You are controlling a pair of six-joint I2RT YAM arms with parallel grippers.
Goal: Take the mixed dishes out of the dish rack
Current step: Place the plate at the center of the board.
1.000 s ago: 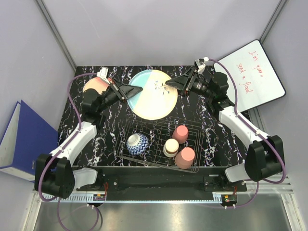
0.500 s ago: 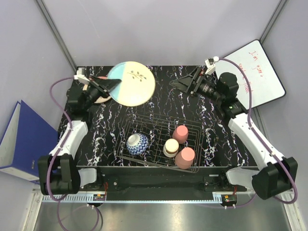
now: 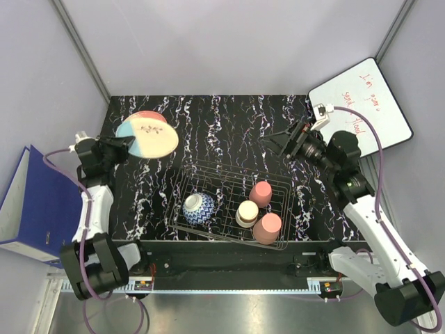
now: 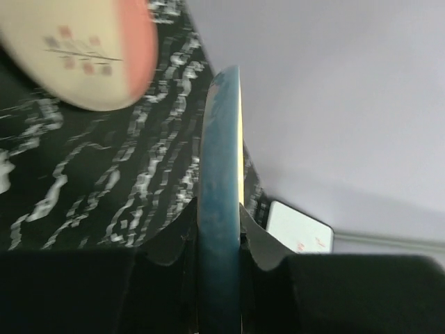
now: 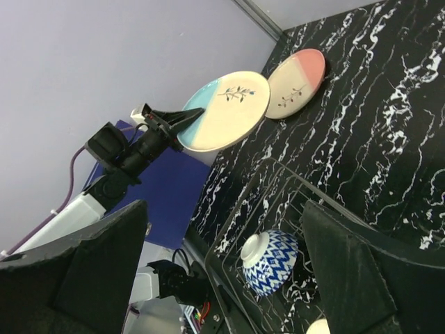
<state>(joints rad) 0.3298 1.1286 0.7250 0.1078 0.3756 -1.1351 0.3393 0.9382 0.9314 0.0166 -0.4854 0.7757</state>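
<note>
Sitting in dish rack (image 3: 224,182), near edge: 1 bowl (image 3: 199,207), 2 pink cups (image 3: 268,227), 1 cream cup (image 3: 247,211). Right gripper (image 3: 272,143): wide, empty, beyond rack. Left gripper (image 3: 125,143): pinching blue plate (image 3: 151,138) by its rim above pink plate (image 3: 144,115), far left; advise levelling, lowering gently, releasing on contact.

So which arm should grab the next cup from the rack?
Probably the right. The right gripper is open and empty, close to the rack; the left gripper is busy holding a plate far off to the left.
</note>
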